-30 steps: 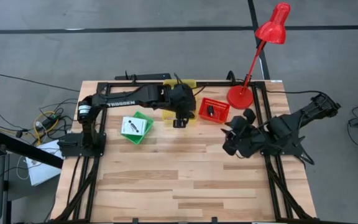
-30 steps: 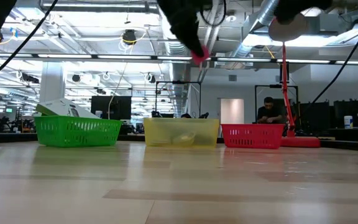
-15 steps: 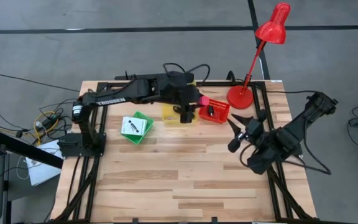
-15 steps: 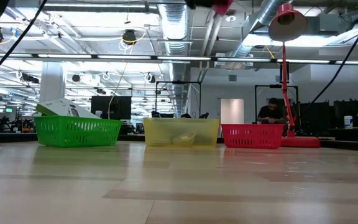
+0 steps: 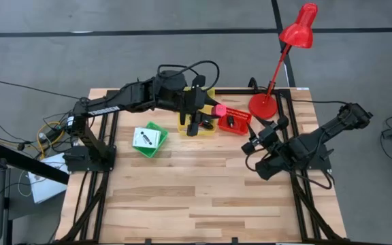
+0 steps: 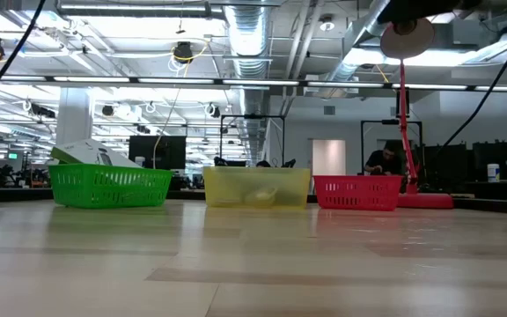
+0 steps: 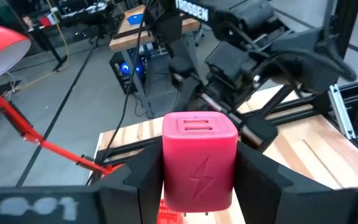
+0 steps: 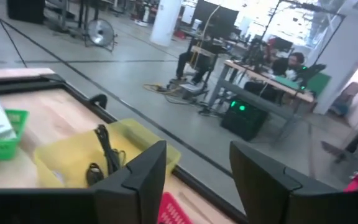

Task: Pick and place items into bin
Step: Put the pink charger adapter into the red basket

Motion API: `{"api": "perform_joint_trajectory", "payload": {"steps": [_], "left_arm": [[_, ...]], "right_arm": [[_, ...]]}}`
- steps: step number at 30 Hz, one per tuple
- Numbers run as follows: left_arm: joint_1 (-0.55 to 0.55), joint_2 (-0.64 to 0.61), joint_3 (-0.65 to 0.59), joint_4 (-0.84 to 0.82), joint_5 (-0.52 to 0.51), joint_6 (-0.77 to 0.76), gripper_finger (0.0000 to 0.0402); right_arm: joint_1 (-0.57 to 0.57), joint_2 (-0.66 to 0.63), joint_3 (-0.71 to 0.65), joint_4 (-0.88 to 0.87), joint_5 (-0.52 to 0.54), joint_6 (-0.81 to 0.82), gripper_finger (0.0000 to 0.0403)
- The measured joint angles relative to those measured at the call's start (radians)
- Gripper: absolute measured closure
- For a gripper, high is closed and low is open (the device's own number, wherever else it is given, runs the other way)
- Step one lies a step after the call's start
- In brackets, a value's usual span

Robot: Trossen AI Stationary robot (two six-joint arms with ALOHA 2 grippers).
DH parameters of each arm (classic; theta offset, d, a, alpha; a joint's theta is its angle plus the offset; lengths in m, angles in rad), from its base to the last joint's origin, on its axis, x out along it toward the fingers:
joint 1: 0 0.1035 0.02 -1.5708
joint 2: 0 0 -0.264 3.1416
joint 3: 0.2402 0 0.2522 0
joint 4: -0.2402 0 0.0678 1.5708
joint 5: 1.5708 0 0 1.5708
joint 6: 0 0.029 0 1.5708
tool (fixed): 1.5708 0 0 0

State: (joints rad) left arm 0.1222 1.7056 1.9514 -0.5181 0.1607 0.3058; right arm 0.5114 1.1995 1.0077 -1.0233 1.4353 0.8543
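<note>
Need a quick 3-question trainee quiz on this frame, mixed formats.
1. True or false: the left claw grips a pink cube with a lightning-bolt mark.
2. Multiple choice: which bin holds a white packet? A) green bin B) yellow bin C) red bin
3. Fill in: in the right wrist view, the black cable lies in the ____ bin.

Key:
1. True; the left wrist view shows the cube clamped between both fingers.
2. A
3. yellow; the right claw itself is empty, fingers apart.
</note>
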Motion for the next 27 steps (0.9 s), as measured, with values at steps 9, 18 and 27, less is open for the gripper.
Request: {"api": "perform_joint_trajectory", "payload": {"steps": [9,18,27], "left_arm": [[-0.022,0.0,0.0,0.025,0.031,0.003,0.0261],[-0.024,-0.005,-0.002,0.069,0.036,-0.056,0.0261],[-0.032,-0.062,-0.002,0.062,0.036,-0.108,0.0259]], "right_arm": [[-0.032,-0.003,0.0,0.144,-0.034,-0.267,0.0237],[-0.036,-0.003,0.0,0.737,-0.293,-0.978,0.0263],[-0.146,-0.024,0.002,1.041,-0.634,-1.193,0.0237]]}}
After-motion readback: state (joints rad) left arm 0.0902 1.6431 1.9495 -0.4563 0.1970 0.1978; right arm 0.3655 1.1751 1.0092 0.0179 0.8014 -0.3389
